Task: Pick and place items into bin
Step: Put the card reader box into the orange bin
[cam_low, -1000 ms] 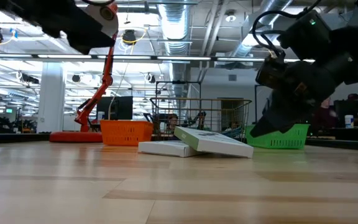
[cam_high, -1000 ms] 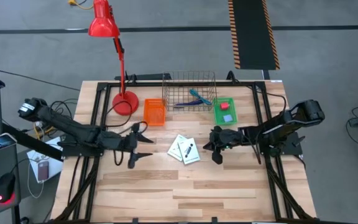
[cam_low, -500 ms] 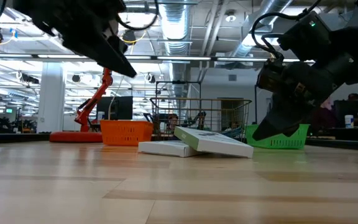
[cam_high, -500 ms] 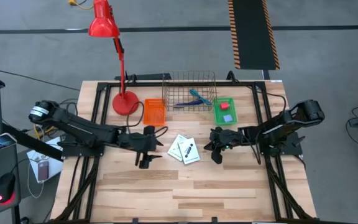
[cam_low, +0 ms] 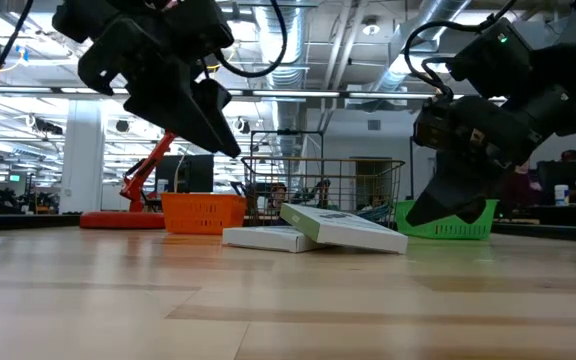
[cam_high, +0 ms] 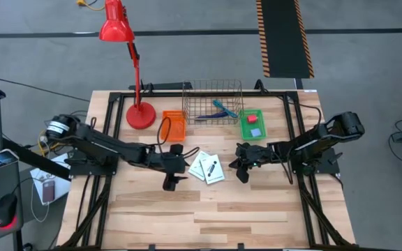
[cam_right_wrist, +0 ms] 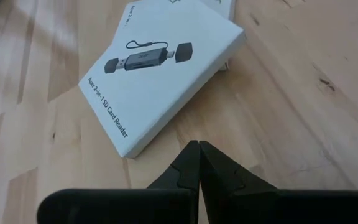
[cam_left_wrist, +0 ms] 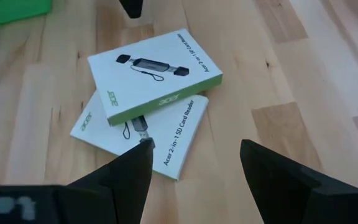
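Observation:
Two flat white packets with dark print lie at the table's middle. The upper packet (cam_high: 213, 171) (cam_left_wrist: 154, 74) (cam_right_wrist: 160, 74) leans with one edge on the lower packet (cam_high: 199, 165) (cam_left_wrist: 138, 134). My left gripper (cam_high: 179, 167) (cam_left_wrist: 194, 155) is open just left of them, above the table. My right gripper (cam_high: 234, 165) (cam_right_wrist: 197, 155) is shut and empty just right of them. A teal-handled tool (cam_high: 223, 109) and a dark blue pen (cam_high: 206, 117) lie in the wire basket (cam_high: 213, 90). A small red block (cam_high: 254, 118) lies in the green bin (cam_high: 252, 130).
An orange bin (cam_high: 174, 125) stands left of the wire basket, and a red desk lamp (cam_high: 139, 115) stands at the far left. Bare wooden table lies toward the near edge (cam_high: 201, 216).
My left gripper has gone toward the table's right edge, up to the packets, and stays open. My right gripper and the packets have kept still.

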Action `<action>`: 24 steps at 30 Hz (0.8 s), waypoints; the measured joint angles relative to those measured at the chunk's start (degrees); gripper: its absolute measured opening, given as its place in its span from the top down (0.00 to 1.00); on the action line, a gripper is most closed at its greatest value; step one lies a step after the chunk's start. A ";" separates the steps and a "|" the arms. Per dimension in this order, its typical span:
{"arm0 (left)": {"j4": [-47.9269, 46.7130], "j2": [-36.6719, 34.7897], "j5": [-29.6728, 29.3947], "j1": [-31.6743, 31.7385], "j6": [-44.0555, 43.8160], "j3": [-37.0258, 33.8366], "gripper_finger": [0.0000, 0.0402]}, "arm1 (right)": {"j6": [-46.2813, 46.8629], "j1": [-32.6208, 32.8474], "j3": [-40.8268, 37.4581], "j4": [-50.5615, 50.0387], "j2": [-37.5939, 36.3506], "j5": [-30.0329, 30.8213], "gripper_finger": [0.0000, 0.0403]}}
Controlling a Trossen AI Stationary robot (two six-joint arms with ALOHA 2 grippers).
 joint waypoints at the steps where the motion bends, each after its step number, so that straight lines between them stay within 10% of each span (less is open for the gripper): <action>1: -0.02 0.30 -0.08 0.00 0.37 0.24 0.42 | 0.35 0.00 0.00 0.00 0.00 0.00 1.00; 24: 9.61 6.88 -4.10 2.35 -10.51 0.57 0.42 | 4.39 -0.06 0.09 -0.31 0.00 1.34 1.00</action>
